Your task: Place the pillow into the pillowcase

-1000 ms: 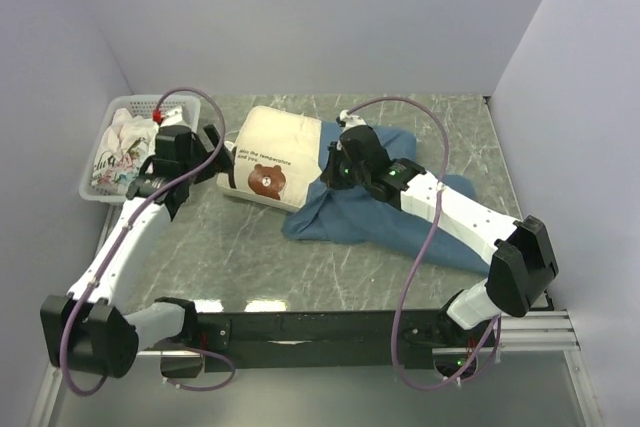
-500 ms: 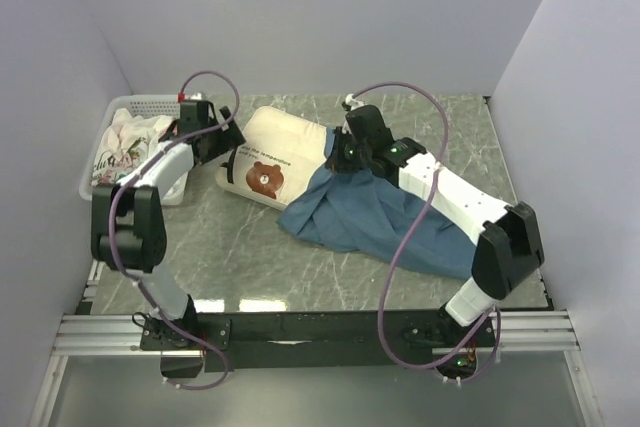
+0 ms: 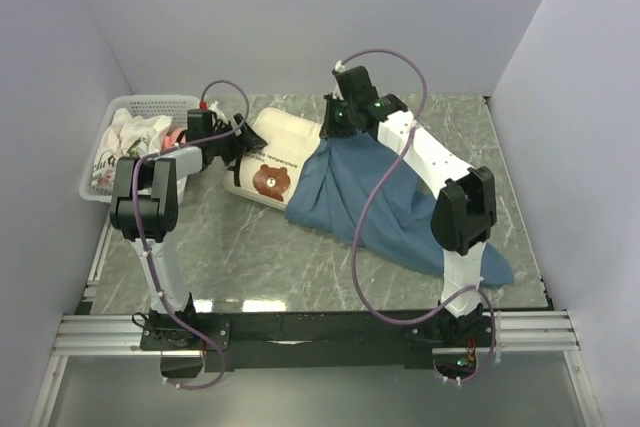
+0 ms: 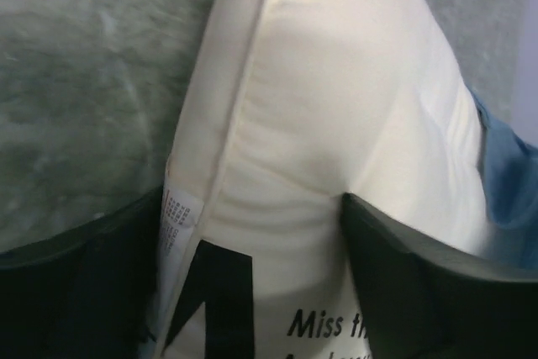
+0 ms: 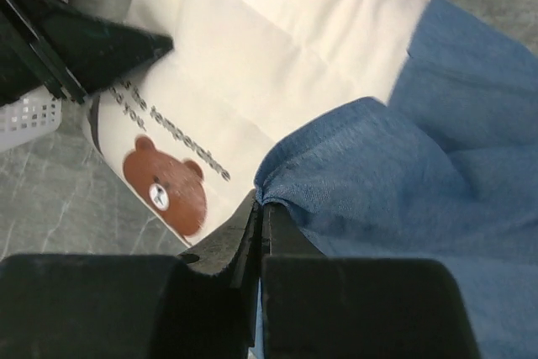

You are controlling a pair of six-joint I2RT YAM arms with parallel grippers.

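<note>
Pinching the pillowcase (image 5: 437, 166) hem with my right gripper (image 5: 259, 199) (cloth overlapping the pillow (image 5: 277, 48)); left gripper (image 4: 252, 208) spread wide, straddling the pillow end.

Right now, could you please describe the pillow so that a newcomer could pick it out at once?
On the grey marble table, look between the white basket at the left and the blue pillowcase. The pillow lies there. Only it is plump, cream and printed with a brown bear.
</note>
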